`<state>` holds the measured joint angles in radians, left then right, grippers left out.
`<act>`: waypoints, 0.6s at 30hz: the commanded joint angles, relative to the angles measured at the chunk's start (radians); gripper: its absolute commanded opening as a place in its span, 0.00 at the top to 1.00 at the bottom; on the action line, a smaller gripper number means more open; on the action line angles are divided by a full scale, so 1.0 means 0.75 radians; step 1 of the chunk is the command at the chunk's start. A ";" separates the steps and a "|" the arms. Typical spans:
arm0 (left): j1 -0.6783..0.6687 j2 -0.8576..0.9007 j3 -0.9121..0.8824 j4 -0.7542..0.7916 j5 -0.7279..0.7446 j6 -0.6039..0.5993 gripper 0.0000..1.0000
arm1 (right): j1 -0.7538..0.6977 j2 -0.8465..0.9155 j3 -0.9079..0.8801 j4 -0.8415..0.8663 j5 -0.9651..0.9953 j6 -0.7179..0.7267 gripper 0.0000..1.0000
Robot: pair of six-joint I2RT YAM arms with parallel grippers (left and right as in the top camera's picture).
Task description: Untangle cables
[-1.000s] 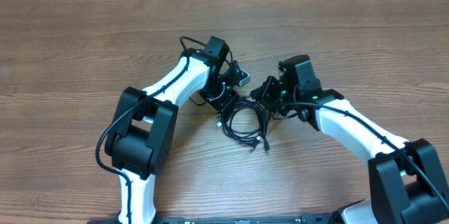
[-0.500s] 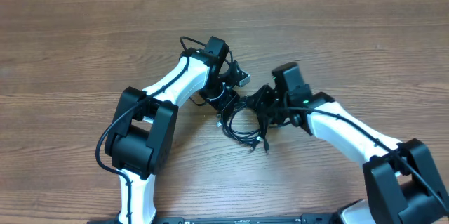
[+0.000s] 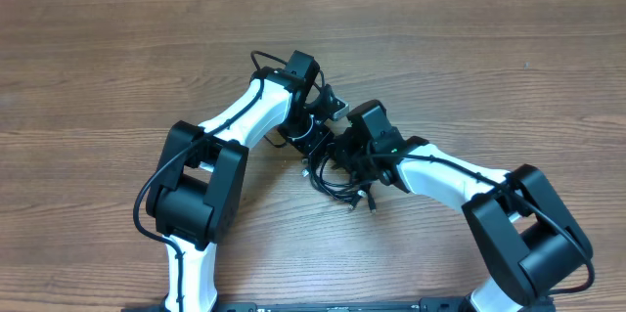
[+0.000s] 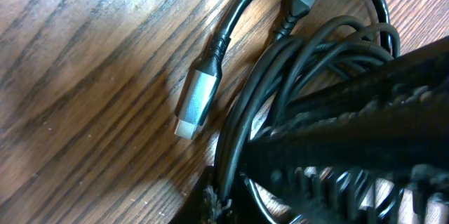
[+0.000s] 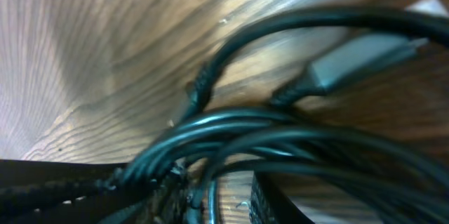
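The cables (image 3: 337, 177) lie as one tangled black coil on the wood table between my two arms. My left gripper (image 3: 315, 136) presses down at the coil's upper left edge. In the left wrist view it (image 4: 228, 204) is shut on a strand of the cables (image 4: 242, 122), with a silver plug (image 4: 195, 101) lying free on the wood beside it. My right gripper (image 3: 342, 160) is down in the coil's upper right part. In the right wrist view it (image 5: 217, 197) stands open, several strands (image 5: 280, 133) running across and between its fingers (image 5: 280, 203). A grey plug (image 5: 358, 59) lies just beyond.
Two loose plug ends (image 3: 370, 200) stick out of the coil toward the table's front. Bare wood table (image 3: 489, 48) surrounds the tangle. The left arm's elbow (image 3: 196, 185) and the right arm's elbow (image 3: 528, 234) stand near the front edge.
My right arm has swung left into the coil, and its jaws have parted from shut. The left arm and its grip have not moved.
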<state>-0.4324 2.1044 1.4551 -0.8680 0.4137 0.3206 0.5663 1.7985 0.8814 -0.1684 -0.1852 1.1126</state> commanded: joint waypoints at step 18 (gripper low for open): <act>-0.013 0.011 0.023 -0.003 0.003 0.026 0.96 | 0.039 0.081 0.002 0.093 0.255 0.018 0.79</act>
<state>-0.4320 2.1044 1.4578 -0.8600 0.4023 0.3202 0.5941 1.8149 0.8814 -0.1120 -0.0513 1.1233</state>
